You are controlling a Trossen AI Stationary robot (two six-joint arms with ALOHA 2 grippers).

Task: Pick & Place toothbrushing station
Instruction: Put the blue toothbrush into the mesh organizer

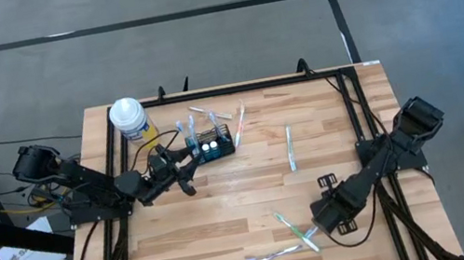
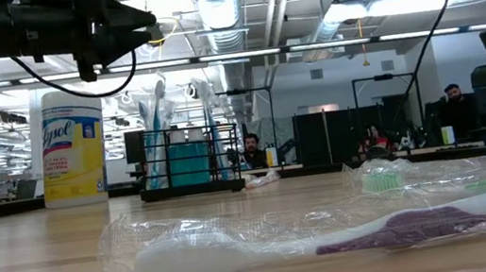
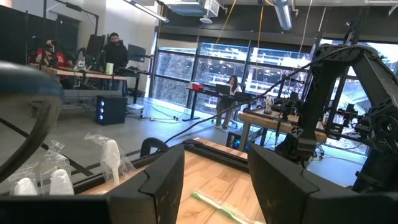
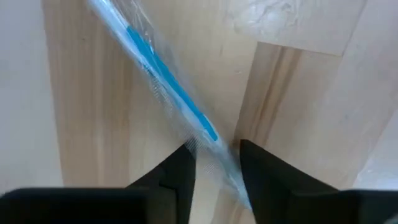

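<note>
Caddy: toothbrushing station (image 1: 212, 143) upper-centre of high view, beside yellow canister (image 1: 130, 120).
Left gripper (image 1: 183, 165): fingers apart, raised just left of caddy.
Right gripper (image 4: 214, 165): lower right, fingers straddle wrapped blue toothbrush (image 4: 163, 84), gap visible.
Risk: slippery wrap could slide out on closing.

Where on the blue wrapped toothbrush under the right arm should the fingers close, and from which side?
Grip the blue wrapped toothbrush across its thin handle, coming straight down from above. It lies flat on the table, so only its narrow sides give purchase. The right gripper is already above it, its fingers open astride one end.
</note>
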